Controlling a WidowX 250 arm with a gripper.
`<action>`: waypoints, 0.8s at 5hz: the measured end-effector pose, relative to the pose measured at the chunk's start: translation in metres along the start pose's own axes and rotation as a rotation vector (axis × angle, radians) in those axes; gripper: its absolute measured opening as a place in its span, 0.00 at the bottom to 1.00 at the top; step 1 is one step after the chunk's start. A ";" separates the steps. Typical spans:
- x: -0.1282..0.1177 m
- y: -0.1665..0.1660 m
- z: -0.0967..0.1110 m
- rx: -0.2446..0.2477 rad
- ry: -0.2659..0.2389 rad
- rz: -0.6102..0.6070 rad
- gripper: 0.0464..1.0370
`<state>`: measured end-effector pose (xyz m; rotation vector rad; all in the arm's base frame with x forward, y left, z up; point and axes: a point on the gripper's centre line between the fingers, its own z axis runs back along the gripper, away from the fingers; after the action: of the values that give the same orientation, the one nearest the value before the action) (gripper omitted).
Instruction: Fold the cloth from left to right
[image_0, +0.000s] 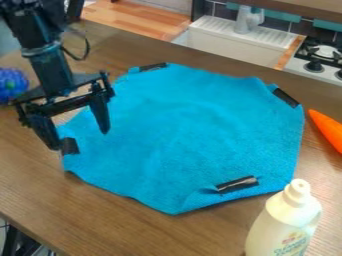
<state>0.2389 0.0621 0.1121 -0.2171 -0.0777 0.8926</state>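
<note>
Wide open, my pincer (80, 139) hangs over the left side of the blue cloth (190, 132), its two fingers well apart with nothing I can see between them. One fingertip looks just beside the black strip (69, 146) on the cloth's left border; whether it touches the fabric I cannot tell. The cloth lies spread out across the middle of the worktop (30, 182), with its near border slightly rucked by another strip (237, 184). I judge that I am lining up for the grip, with the fold not begun. My main worry is closing too high or too far out and pinching air, since the fabric lies so flat. Closing well inside the border could gather a wad and give me a crooked fold. If I pull low instead of lifting, the whole cloth may slide and bunch toward the orange carrot (327, 131) at the worktop's right side. Swinging wide toward the near right corner, I could knock the white bottle (284, 222), which stands upright close to the cloth.
</note>
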 end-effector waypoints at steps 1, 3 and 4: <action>0.004 0.004 -0.004 0.024 -0.041 0.010 0.96; 0.011 0.010 -0.019 0.080 -0.039 -0.007 0.96; 0.014 0.007 -0.024 0.058 -0.044 -0.045 0.96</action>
<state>0.2458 0.0739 0.0871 -0.1411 -0.0976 0.8538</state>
